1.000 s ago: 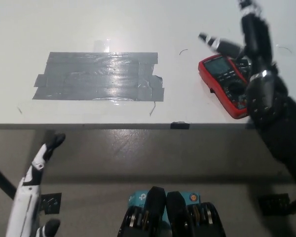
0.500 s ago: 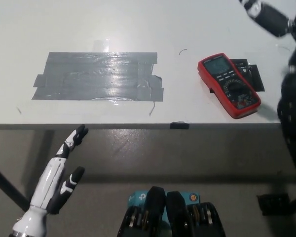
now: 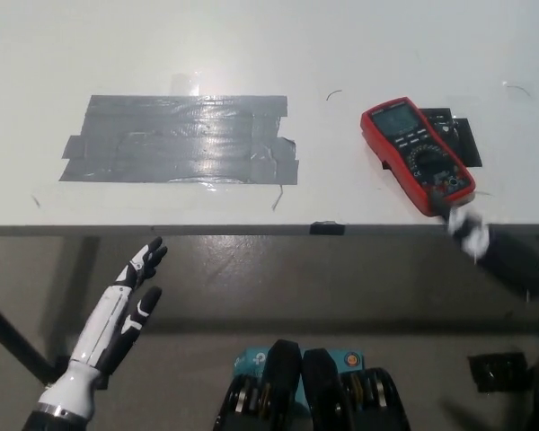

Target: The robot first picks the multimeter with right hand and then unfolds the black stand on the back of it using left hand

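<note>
The red multimeter (image 3: pixel 418 154) lies face up on the white table (image 3: pixel 251 45) near its front right edge, with a black flat piece (image 3: pixel 456 135) showing from under its right side. Nothing touches it. My black right hand (image 3: pixel 499 253) is blurred, above table height, just in front of and to the right of the multimeter. Whether it is open or shut cannot be told. My white left hand (image 3: pixel 121 316) rests at the lower left, in front of the table edge, open and holding nothing.
A wide patch of grey tape (image 3: pixel 184 139) covers the table's left middle. A small black mark (image 3: pixel 328 228) sits on the front edge. A dark table leg (image 3: pixel 9 334) slants at the lower left.
My right hand left the multimeter, swung up and off to the right, then drew back toward the table's front edge. My left hand went down and shifted right. The multimeter stayed put.
</note>
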Tool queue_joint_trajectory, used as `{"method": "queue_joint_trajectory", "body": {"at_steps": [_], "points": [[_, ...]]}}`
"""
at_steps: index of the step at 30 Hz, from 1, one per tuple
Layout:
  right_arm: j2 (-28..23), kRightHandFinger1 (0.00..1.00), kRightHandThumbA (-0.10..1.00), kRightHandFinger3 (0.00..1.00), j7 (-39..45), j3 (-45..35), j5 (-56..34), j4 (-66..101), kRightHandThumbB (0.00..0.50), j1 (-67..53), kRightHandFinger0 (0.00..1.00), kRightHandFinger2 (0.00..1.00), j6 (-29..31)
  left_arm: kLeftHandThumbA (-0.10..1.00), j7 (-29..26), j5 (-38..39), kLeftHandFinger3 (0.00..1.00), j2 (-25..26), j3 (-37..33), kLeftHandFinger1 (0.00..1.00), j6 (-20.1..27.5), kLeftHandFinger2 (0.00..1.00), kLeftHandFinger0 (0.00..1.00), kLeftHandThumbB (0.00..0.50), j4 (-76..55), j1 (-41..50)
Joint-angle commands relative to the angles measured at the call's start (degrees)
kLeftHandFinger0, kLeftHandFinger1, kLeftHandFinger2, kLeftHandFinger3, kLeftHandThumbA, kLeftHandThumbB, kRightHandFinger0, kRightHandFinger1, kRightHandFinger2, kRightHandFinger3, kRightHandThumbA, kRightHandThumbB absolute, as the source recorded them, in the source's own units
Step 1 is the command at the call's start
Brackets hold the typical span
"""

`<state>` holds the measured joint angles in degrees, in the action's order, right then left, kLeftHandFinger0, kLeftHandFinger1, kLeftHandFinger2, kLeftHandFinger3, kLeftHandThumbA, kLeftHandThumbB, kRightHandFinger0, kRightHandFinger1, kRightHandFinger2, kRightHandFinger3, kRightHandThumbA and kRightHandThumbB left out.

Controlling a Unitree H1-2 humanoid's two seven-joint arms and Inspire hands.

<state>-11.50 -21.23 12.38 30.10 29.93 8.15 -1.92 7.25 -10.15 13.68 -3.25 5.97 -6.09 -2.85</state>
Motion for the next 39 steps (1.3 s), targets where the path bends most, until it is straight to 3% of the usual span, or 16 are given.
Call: {"method": "queue_joint_trajectory", "body": {"at_steps": [1,4,10,14,19,22,26,29,39], "points": [[1.5,1.00,0.90,1.00,3.2,1.2,-0.1,2.2,0.339,-6.1,1.00,1.00,3.3,1.00,1.0,1.1,1.00,0.8,-0.5,1.00,1.9,1.00,1.00,0.174,0.3,2.2],[1.8,1.00,0.90,1.00,2.3,1.4,0.5,-2.0,0.307,-9.0,1.00,1.00,7.1,1.00,0.4,0.8,1.00,0.0,-0.6,1.00,1.9,1.00,1.00,0.183,1.7,1.6],[1.8,1.00,0.92,1.00,3.1,2.2,0.6,-10.2,0.255,-12.2,1.00,1.00,9.4,1.00,0.1,1.2,1.00,-0.5,-0.4,1.00,2.4,1.00,1.00,0.147,2.8,2.6],[1.4,1.00,0.90,1.00,4.4,1.4,-0.7,-15.1,0.254,-10.6,1.00,1.00,9.5,1.00,0.1,2.4,1.00,-0.8,0.2,1.00,1.8,1.00,1.00,0.158,3.1,2.4],[1.1,1.00,0.91,1.00,7.6,1.3,-5.3,-20.7,0.246,-9.3,1.00,1.00,10.5,1.00,-0.6,2.0,1.00,-1.0,0.7,1.00,2.9,1.00,1.00,0.129,4.5,1.9],[1.2,1.00,0.92,1.00,8.8,1.2,-6.5,-23.3,0.259,-8.9,1.00,1.00,10.7,1.00,-0.8,2.9,1.00,-1.5,1.4,1.00,1.7,1.00,1.00,0.154,4.6,2.4],[1.6,1.00,0.92,1.00,9.9,0.5,-8.0,-24.5,0.256,-8.1,1.00,1.00,10.4,1.00,-0.5,3.5,1.00,-1.3,2.3,1.00,1.0,1.00,1.00,0.150,4.8,2.1],[1.8,1.00,0.92,1.00,10.6,0.0,-8.8,-23.9,0.253,-9.1,1.00,1.00,9.7,1.00,-0.3,3.7,1.00,-1.2,2.4,1.00,1.7,1.00,1.00,0.126,5.1,2.6],[2.1,1.00,0.89,1.00,11.8,0.2,-8.3,-25.0,0.229,-8.7,1.00,1.00,10.0,1.00,-0.7,3.7,1.00,-1.4,2.9,1.00,0.0,1.00,1.00,0.148,4.4,3.8]]}}
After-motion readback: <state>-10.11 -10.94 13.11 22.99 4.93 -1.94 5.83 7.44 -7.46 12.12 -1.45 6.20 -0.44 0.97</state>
